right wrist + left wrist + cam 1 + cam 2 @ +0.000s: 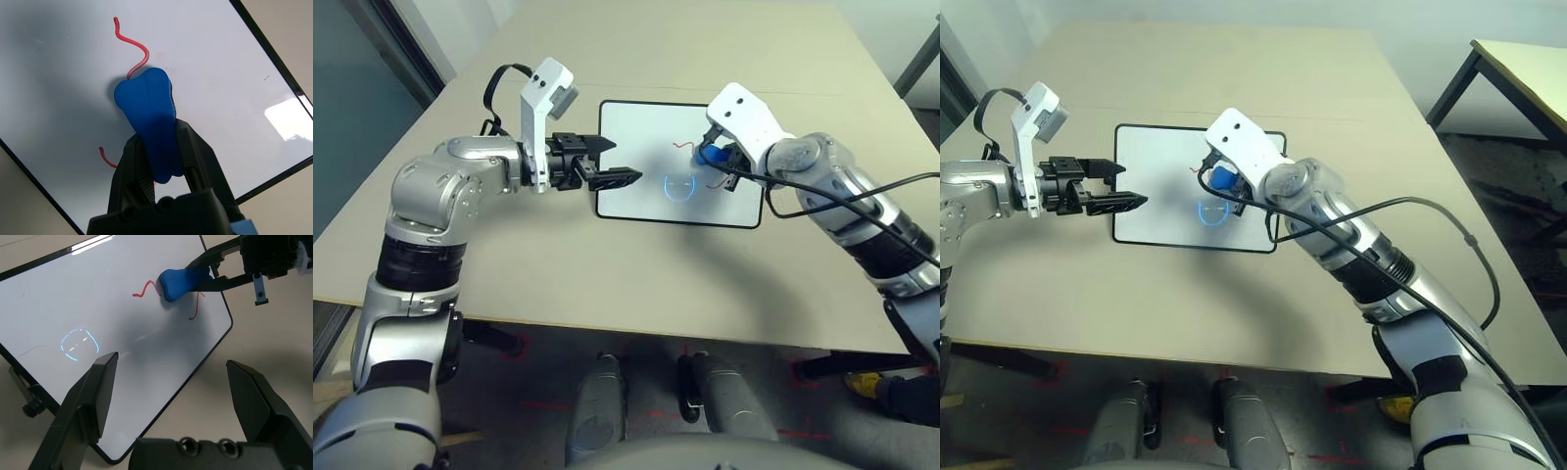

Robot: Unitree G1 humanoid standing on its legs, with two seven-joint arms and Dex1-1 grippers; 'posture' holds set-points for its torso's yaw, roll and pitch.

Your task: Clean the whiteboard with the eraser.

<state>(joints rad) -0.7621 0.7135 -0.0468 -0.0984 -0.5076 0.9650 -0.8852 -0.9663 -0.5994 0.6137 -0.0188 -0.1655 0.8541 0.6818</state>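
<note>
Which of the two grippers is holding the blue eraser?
The right gripper: its fingers are shut on the eraser, which presses on the whiteboard at the red line. The left gripper is open and empty, over the board's left edge.

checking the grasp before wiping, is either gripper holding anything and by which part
The right gripper holds the eraser by its rear end, the front end on the whiteboard. The left gripper is open, holding nothing.
</note>
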